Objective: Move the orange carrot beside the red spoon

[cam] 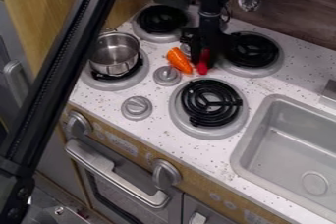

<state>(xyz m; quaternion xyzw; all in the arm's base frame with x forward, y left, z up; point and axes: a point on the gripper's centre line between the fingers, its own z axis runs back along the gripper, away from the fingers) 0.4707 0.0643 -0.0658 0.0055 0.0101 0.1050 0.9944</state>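
Item: one orange carrot, presumably a toy. Lies on its side on the speckled worktop, between the small grey knob and the red spoon, slanting, one end toward the knob's far side, the other toward the near coil burner. Close beside the spoon; contact between the two cannot be made out.

Gripper: one, black, hanging low over the spoon, just beside the carrot. Whether open or closed, and whether it has hold of the spoon, cannot be told.

Weight: likely light, hollow or solid plastic.
Stiffness: probably firm; little give expected under a squeeze.
Surface: smooth-looking, with a sheen; apt to slip or roll if pinched off centre.
Fragility: low, by judgement; a moderate grip should do no harm.

Place of hold: the thick middle, across the narrow width, square to the length. The ends are poorer holds, since the body may swivel there. Caution: the spoon crowds one side and could be nudged during a grasp. Placement beside the spoon already looks met.
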